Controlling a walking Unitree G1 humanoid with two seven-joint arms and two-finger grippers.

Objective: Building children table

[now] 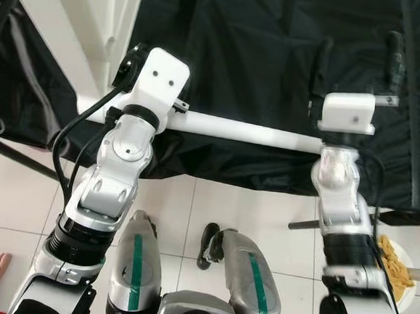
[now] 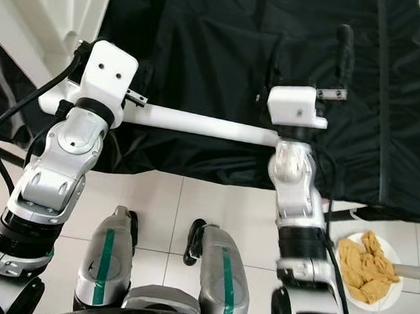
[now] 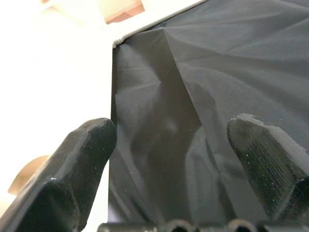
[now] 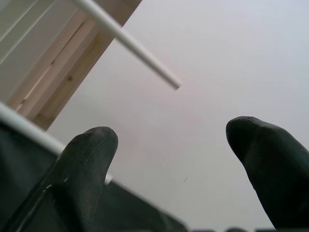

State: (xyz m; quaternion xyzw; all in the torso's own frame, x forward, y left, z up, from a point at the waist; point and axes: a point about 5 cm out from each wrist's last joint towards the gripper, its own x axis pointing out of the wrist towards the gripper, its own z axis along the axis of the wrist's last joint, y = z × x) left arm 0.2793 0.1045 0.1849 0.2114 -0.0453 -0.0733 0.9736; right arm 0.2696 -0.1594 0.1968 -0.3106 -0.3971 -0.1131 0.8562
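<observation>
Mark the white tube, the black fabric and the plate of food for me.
white tube [image 1: 234, 130], left eye view, mid-span between the wrists.
black fabric [image 1: 262, 52], left eye view, open centre of the sheet.
plate of food [image 2: 346, 293], right eye view, bare white rim.

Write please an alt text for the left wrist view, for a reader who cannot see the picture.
The two black fingers of the left claw stand wide apart and hold nothing, pointing at wrinkled black fabric. A thin pale edge runs along the top of the fabric, and the area beside it is washed out by bright light.
</observation>
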